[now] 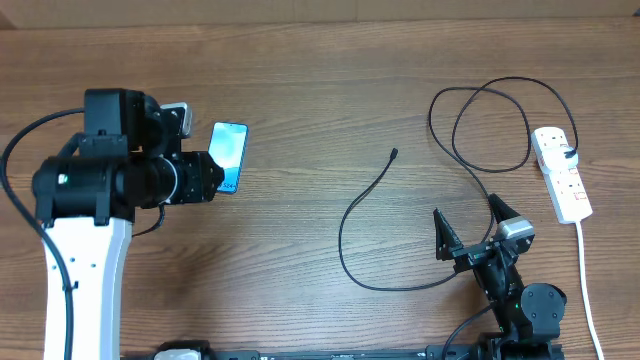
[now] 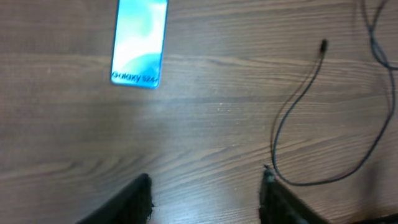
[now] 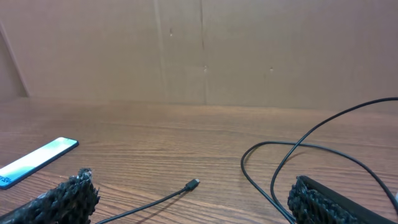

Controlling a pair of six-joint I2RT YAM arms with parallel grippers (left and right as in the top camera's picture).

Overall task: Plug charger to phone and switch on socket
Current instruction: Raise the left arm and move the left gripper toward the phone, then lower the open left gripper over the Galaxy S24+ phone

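The phone (image 1: 229, 150) lies flat on the wooden table with its light-blue screen lit. It also shows in the left wrist view (image 2: 139, 43) and far left in the right wrist view (image 3: 37, 160). My left gripper (image 1: 215, 175) is open and empty beside the phone's near end, its fingers (image 2: 205, 190) apart over bare wood. The charger cable (image 1: 345, 235) curves across the middle, and its plug tip (image 1: 394, 153) lies free on the table. My right gripper (image 1: 470, 225) is open and empty, with the plug tip (image 3: 194, 183) on the table ahead of its fingers (image 3: 196, 205). The socket (image 1: 562, 175) lies at the far right.
The charger's black plug (image 1: 568, 152) sits in the socket, and the cable makes loops (image 1: 490, 120) left of it. A white cord (image 1: 585, 280) trails from the socket toward the front edge. A brown wall (image 3: 199, 50) stands behind the table.
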